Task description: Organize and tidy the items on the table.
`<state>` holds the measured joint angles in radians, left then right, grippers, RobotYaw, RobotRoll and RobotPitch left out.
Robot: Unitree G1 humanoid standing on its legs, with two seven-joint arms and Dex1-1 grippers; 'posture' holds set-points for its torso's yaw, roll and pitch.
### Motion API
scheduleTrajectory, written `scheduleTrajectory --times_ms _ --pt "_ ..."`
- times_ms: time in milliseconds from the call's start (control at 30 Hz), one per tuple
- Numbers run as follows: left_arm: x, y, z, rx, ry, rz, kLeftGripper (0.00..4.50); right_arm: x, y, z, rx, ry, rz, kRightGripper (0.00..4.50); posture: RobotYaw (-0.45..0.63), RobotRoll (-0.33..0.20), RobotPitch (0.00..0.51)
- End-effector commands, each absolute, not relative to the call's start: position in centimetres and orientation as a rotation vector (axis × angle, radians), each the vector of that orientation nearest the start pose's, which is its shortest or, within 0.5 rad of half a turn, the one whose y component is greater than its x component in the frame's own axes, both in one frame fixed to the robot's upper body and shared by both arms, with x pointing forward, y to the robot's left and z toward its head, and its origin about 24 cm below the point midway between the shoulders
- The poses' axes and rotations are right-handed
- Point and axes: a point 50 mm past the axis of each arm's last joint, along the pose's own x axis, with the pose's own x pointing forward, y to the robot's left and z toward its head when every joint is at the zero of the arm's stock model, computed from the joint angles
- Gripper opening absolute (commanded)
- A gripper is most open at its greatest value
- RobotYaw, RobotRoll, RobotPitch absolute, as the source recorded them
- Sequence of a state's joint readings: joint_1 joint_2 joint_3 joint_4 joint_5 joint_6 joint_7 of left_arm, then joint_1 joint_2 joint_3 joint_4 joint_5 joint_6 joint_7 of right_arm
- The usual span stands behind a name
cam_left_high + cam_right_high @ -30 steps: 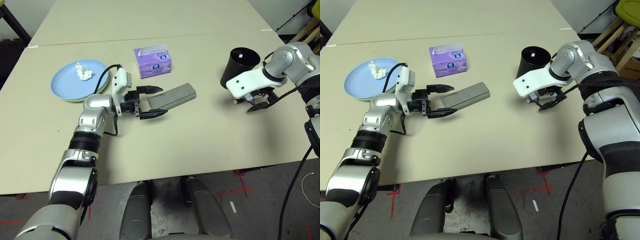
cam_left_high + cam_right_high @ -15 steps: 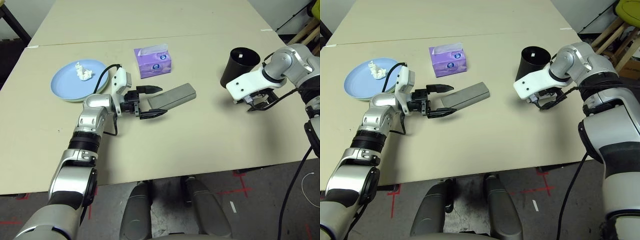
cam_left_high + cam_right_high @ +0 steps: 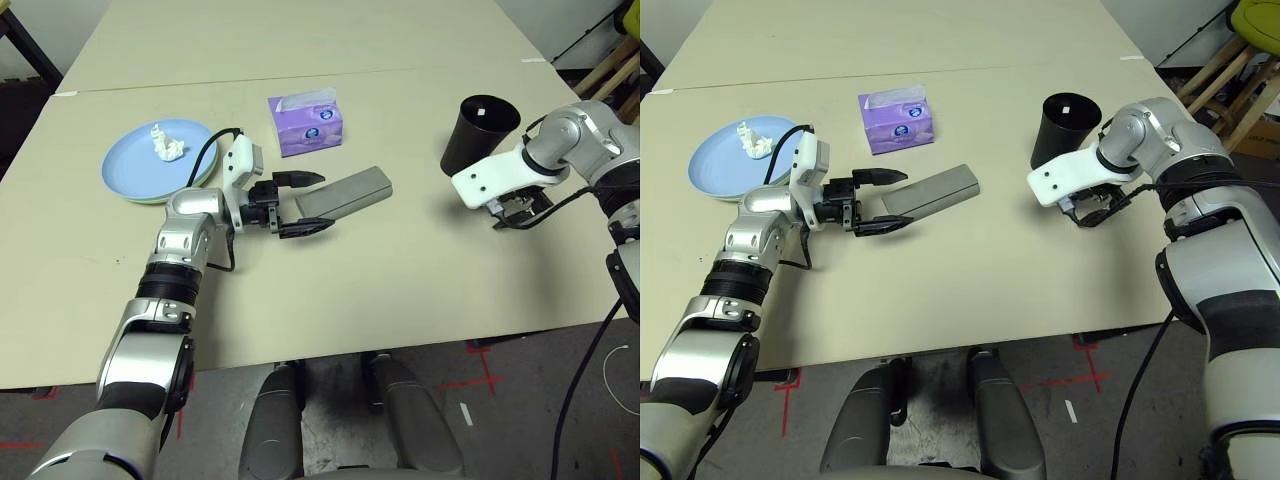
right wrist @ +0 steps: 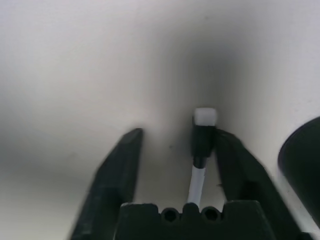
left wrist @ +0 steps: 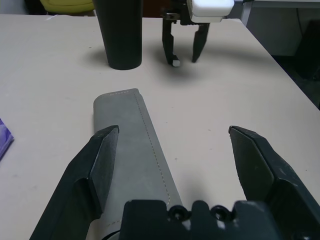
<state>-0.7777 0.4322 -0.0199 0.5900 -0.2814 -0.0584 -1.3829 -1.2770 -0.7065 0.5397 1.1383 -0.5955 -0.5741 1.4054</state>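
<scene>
Beige table holds the step of picking up the pen, which lies between the right gripper's parted jaws beside the cup, so closing comes next, while the left gripper gapes wide above the glasses case.

Left arm stretched forward over the table's left half, left gripper level with fingers spread wide, right arm bent in from the right edge, right gripper pointing down close to the tabletop, fingers parted
</scene>
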Motion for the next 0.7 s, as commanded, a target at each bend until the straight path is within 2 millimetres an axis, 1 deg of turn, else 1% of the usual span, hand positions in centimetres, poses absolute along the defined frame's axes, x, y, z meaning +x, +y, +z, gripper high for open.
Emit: scheduleTrajectory --times_ms 33,100,133,167,367,467,533,567,633,700 --pt "34.2 16.1 16.3 0.301 -0.132 -1.367 4.50 37.0 -22.8 19.6 -1.576 0.741 1.305 1.78 0.07 0.000 0.243" --pt "34.2 16.1 16.3 0.301 -0.132 -1.366 4.50 37.0 -22.8 19.7 -1.577 0.741 1.305 1.06 0.06 0.000 0.242" --pt "34.2 16.1 16.3 0.301 -0.132 -1.366 4.50 37.0 -22.8 19.7 -1.577 0.740 1.305 0.61 0.06 0.000 0.242" --pt "34.2 16.1 16.3 0.301 -0.133 -1.367 4.50 37.0 -22.8 19.8 -1.577 0.741 1.306 0.42 0.06 0.000 0.241" --pt "34.3 16.0 16.4 0.303 -0.136 -1.368 4.50 36.8 -23.0 20.5 -1.569 0.737 1.319 0.43 0.06 0.000 0.238" --pt "34.3 16.0 16.4 0.304 -0.137 -1.368 4.50 36.6 -22.7 21.3 -1.502 0.701 1.349 0.43 0.06 0.000 0.237" --pt "34.3 16.0 16.4 0.304 -0.137 -1.368 4.50 36.5 -22.5 21.7 -1.446 0.674 1.366 0.43 0.06 0.000 0.237" --pt "34.3 16.0 16.4 0.304 -0.138 -1.368 4.50 36.5 -22.3 22.0 -1.374 0.651 1.364 0.43 0.06 0.000 0.237" --pt "34.3 15.9 16.4 0.304 -0.139 -1.368 4.50 36.5 -22.2 22.2 -1.286 0.622 1.361 0.43 0.05 0.000 0.228" --pt "34.3 15.9 16.4 0.303 -0.141 -1.368 4.50 36.4 -22.0 22.2 -1.136 0.565 1.356 0.43 0.05 0.000 0.228"
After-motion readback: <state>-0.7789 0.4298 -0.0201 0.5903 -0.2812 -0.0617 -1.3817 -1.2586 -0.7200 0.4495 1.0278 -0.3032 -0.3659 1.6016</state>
